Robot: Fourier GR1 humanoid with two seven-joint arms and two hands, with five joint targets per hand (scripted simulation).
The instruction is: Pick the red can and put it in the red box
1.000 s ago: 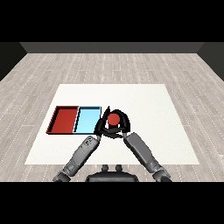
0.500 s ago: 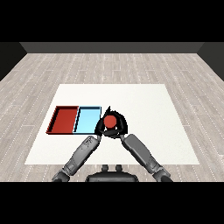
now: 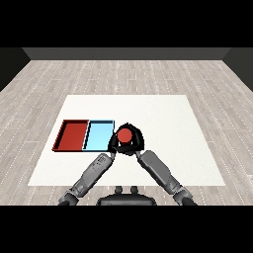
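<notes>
Noted at frame centre: red can (image 3: pixel 124 135), enclosed by black right hand (image 3: pixel 136 142) on grey forearm. Left of centre: red tray (image 3: pixel 74 135) with dark rim, adjoining light blue tray (image 3: pixel 99 135). Beneath all: white table (image 3: pixel 163 118); beyond, pale grey wood-plank floor (image 3: pixel 123 74).

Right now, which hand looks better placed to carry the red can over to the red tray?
The left hand: it is already at the red can. The red tray lies leftward.
</notes>
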